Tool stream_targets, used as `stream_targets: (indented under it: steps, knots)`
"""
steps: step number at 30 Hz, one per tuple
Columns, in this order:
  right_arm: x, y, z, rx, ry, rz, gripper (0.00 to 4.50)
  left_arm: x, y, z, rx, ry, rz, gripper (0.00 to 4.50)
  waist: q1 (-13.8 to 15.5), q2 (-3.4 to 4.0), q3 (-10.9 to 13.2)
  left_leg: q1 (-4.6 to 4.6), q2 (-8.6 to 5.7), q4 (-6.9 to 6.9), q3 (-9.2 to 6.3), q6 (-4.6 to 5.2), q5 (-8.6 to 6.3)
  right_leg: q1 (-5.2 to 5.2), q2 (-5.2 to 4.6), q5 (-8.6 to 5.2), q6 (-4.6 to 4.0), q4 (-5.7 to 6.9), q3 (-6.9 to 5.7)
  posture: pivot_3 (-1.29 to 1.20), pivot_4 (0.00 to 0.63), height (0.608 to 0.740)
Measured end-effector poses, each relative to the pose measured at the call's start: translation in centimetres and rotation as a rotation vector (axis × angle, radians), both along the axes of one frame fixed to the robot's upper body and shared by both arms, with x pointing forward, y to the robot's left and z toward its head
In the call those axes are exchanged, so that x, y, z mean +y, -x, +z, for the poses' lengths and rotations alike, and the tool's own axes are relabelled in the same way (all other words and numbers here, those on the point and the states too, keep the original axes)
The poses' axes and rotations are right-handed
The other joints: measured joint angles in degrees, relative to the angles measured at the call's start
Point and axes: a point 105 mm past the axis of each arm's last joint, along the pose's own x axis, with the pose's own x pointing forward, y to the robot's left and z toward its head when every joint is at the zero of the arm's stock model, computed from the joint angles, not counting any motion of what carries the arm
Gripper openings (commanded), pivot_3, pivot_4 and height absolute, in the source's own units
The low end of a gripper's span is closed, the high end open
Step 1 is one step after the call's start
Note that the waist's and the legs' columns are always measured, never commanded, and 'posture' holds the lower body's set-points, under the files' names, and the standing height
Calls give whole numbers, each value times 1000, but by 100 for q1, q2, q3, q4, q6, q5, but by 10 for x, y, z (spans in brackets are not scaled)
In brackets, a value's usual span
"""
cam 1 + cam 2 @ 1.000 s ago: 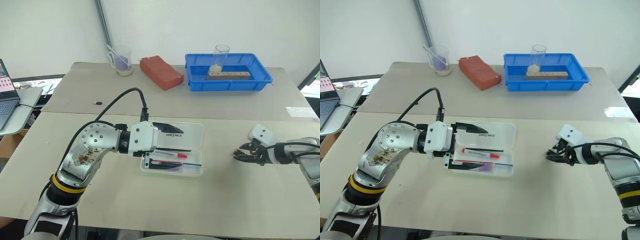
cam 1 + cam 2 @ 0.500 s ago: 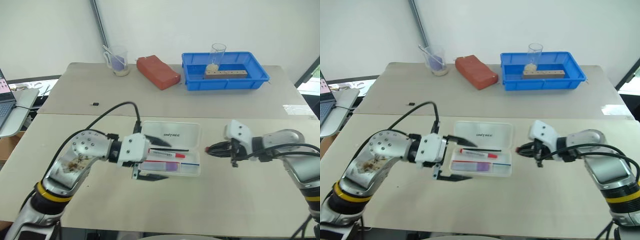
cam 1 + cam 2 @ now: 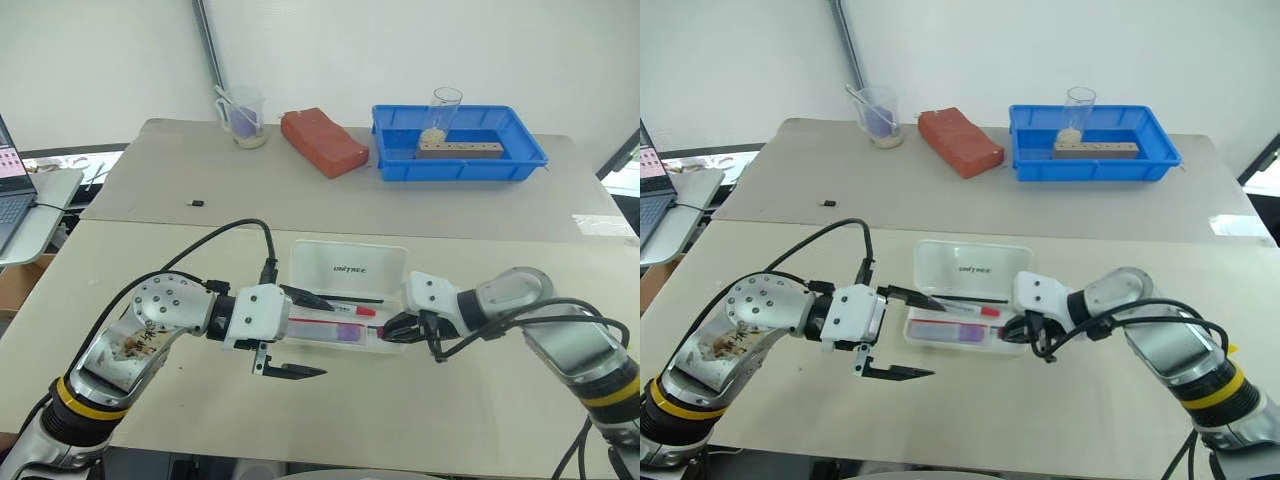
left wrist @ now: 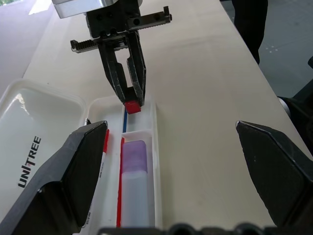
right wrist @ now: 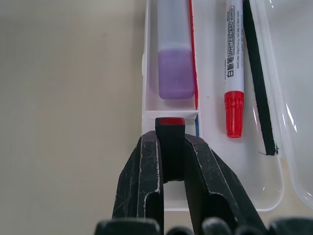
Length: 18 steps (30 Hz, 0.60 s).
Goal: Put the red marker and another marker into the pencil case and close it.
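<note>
A beige table point(image 3: 480, 420) stands before a white wall point(image 3: 400, 50), a side desk point(image 3: 30, 215) at its left.

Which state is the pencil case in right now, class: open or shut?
Open. The pencil case has its UNITREE lid folded back flat, and the red marker and lavender marker lie uncovered in its tray.

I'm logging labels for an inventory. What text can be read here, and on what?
"UNITREE": black print on the open lid of the pencil case.
"WHITEBOARD": on the barrel of the red marker, after a few characters too small to read.
Laptop screen: too small to read.
</note>
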Motion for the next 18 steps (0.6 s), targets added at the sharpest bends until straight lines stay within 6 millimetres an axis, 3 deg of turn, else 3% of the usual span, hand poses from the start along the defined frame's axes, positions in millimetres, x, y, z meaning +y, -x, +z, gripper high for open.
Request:
stream_targets:
  steps: [1, 3, 9, 13, 16, 18]
  knots:
    - [0, 0, -3, 4, 9, 4, 231, 0, 0, 0, -2, 0, -1, 4500, 2, 0, 0, 1, 0, 1, 0, 0, 0, -1, 0, 0, 0, 0, 0, 0, 150, 740]
    - [-2, -2, -4, 3, 16, 4, 1263, 0, 0, 0, -1, -1, 1, 4500, 4, 0, 0, 1, -1, 2, 0, 0, 0, -3, -1, 0, 0, -2, 0, 0, 150, 740]
    - [0, -5, 12, -18, -24, -11, 3236, 7, -2, 0, 23, -27, 39, 4500, 2, 1, 1, -2, 0, -2, 1, 0, 0, -3, 0, 0, 0, 0, 1, 0, 150, 740]
    - [-3, -3, 40, -39, -97, -64, 3236, 19, -17, 7, 73, 1, 135, 4500, 10, 0, 1, 2, 0, -1, -2, 0, 0, -3, -1, 0, 1, 0, -2, 0, 150, 740]
    - [-4, 1, 59, -65, -157, -108, 3236, 28, -51, 23, 100, 103, 289, 4500, 39, -2, 2, 9, -1, 1, -9, 0, 0, -10, -1, -8, 15, -1, -9, 0, 150, 740]
    - [-4, 2, 69, -88, -199, -151, 3265, 36, -81, 36, 93, 201, 416, 3606, 48, -5, 2, 7, -3, 2, -10, 0, 0, -10, -1, -9, 19, -2, -7, 0, 150, 740]
